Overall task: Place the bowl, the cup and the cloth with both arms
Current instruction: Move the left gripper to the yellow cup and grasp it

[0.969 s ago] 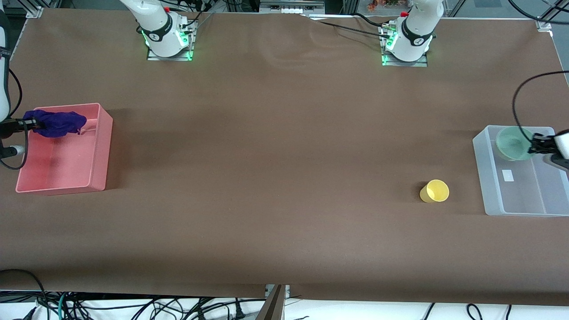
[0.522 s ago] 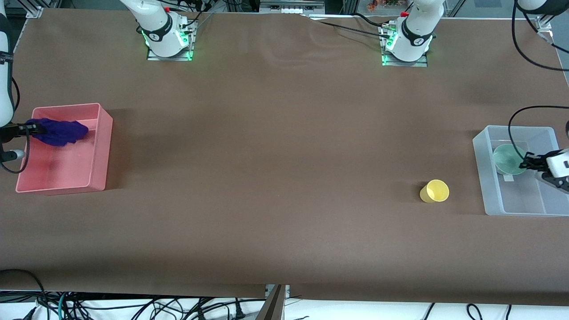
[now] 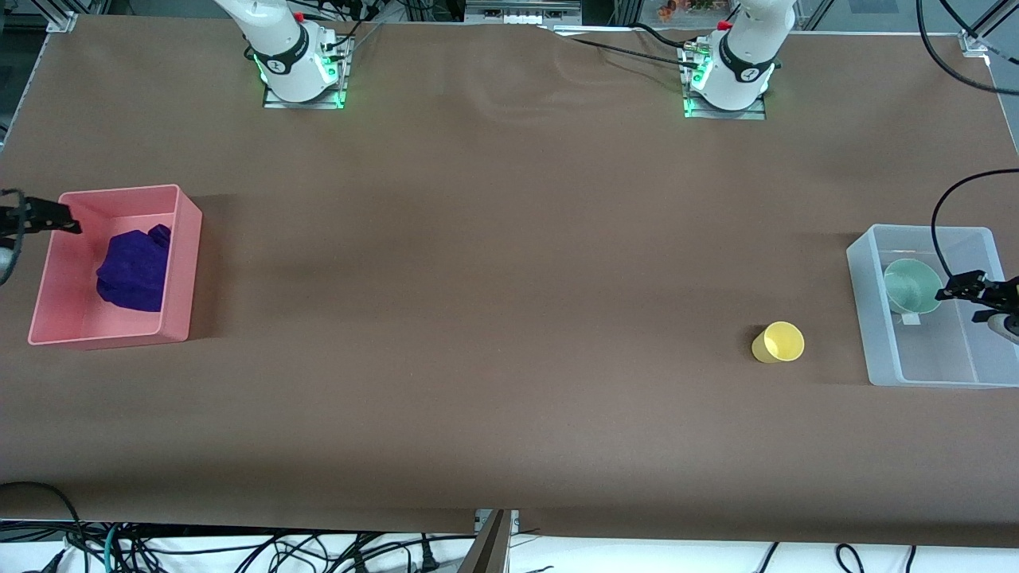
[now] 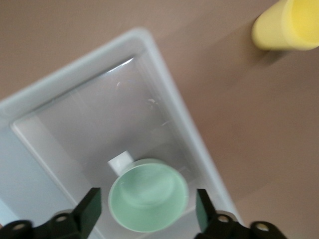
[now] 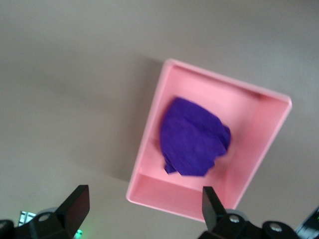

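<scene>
1. The rumpled purple cloth (image 3: 135,271) lies in the pink plastic bin (image 3: 177,270); right gripper (image 5: 141,204) above, jaws wide, empty.
2. The smooth sage bowl (image 3: 912,285) sits in the translucent bin (image 3: 876,334); left gripper (image 4: 148,211) over it, jaws wide.
3. The yellow cup (image 3: 778,342) stands on the brown worktop (image 3: 509,318) just beside that translucent bin.

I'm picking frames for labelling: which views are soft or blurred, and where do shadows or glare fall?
Front view: sharp, evenly lit; the pink plastic bin casts a soft shadow on the brown table cover. Left wrist view: the small yellow cup smears with blur; faint glare streaks the clear plastic bin around the pale green bowl. Right wrist view: the rumpled purple cloth looks soft.
</scene>
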`<action>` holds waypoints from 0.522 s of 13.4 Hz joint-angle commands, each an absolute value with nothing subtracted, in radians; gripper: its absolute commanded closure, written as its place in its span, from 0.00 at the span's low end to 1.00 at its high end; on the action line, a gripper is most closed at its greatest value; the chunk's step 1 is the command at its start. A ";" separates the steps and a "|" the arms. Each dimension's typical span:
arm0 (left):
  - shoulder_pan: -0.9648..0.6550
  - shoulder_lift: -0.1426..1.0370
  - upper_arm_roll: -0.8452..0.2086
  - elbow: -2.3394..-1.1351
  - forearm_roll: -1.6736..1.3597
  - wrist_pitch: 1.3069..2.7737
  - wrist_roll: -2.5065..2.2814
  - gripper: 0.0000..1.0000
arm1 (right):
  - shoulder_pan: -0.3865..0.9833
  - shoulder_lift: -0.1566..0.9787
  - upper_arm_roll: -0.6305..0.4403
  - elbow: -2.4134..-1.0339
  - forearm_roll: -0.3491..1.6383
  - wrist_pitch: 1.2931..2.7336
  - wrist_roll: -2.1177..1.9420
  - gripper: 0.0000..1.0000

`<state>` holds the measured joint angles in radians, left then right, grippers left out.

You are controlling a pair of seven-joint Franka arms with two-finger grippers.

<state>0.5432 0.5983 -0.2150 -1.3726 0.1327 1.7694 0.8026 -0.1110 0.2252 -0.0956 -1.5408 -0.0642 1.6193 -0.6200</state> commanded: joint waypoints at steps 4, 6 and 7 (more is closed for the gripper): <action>0.255 0.684 -0.207 -1.339 0.091 1.779 0.239 0.07 | -0.109 0.106 -0.041 -1.522 -0.052 1.704 -0.620 0.00; 0.209 0.712 -0.206 -1.406 0.092 1.906 0.163 0.17 | -0.109 0.094 -0.040 -1.529 -0.052 1.700 -0.632 0.00; 0.212 0.724 -0.206 -1.439 0.095 1.951 0.163 0.24 | -0.107 0.094 -0.029 -1.531 -0.054 1.692 -0.614 0.00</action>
<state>0.2066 0.7042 -0.2209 -1.3864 0.1126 1.8765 0.1828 -0.1006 0.1064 -0.0445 -1.5179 -0.0642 1.6844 -0.6116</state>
